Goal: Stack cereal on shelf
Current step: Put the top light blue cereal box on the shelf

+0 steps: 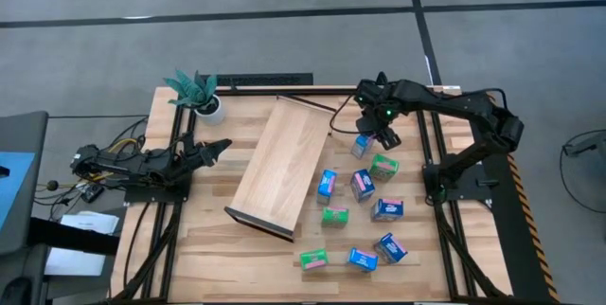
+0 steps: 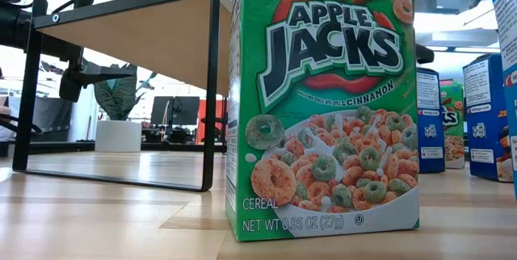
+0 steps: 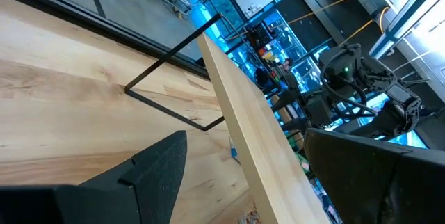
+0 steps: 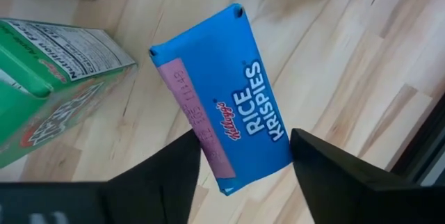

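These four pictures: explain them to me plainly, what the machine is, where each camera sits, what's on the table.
Two dark robot arms work at a wooden table. One camera looks down from above, one sits at tabletop height, one rides on each wrist. A long wooden shelf lies mid-table, with small cereal boxes to its right and a potted plant behind. The left end effector waits open beside the shelf. The right end effector straddles a blue Rice Krispies box; a firm grip isn't clear. An Apple Jacks box stands upright close to the low camera.

Bare tabletop [image 1: 204,220] left of shelf [image 1: 280,165]; cereal cartons [image 1: 363,184] crowding its right.
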You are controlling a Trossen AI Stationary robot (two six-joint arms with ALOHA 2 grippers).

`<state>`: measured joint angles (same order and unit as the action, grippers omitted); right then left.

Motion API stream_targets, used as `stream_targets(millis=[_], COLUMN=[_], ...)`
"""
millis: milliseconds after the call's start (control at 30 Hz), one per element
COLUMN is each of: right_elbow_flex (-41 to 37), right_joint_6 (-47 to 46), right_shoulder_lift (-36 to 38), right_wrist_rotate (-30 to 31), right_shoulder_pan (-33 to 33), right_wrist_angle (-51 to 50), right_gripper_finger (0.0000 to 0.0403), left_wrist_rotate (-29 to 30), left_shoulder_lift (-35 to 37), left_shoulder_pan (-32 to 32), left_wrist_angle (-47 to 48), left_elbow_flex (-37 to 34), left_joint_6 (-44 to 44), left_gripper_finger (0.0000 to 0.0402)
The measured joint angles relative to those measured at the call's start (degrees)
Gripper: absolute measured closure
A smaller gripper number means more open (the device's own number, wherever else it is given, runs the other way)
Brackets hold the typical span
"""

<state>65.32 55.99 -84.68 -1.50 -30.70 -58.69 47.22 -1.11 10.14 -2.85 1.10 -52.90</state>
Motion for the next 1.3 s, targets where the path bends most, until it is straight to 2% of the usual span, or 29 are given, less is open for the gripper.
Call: stream_targets(millis=[267,567,867,967,1100,1300], right_elbow_flex=[0.02,4.41,19.23,24.99,31.83,39.11], right_joint_6=[-2.21,-5.45,-6.11,-6.11,-6.03,-6.04], right_shoulder_lift=[0.06,0.06,0.06,0.06,0.06,0.11], right_wrist_rotate=[0.09,0.49,2.27,6.34,11.76,11.91], right_shoulder_pan=[0.0,0.27,0.35,1.13,3.48,8.82], right_wrist_angle=[-0.77,-4.99,-10.21,-12.57,-15.44,-15.66], right_gripper_finger=[0.0239,0.0243,0.0244,0.0243,0.0242,0.0242], left_wrist_rotate=[0.0,0.0,-0.02,-0.04,-0.04,-0.04], left_shoulder_lift=[0.01,0.01,0.01,0.01,-0.01,-0.01], left_shoulder_pan=[-0.01,0.01,0.01,-0.01,-0.01,0.0], left_wrist_angle=[0.0,0.0,-0.04,-0.04,-0.04,-0.04], left_elbow_flex=[0.0,0.0,0.0,0.0,0.0,0.0], left_joint_6=[-0.02,-0.04,-0.31,-0.35,-0.42,-0.46], left_gripper_finger=[0.0122,0.0122,0.0122,0.0122,0.0122,0.0122])
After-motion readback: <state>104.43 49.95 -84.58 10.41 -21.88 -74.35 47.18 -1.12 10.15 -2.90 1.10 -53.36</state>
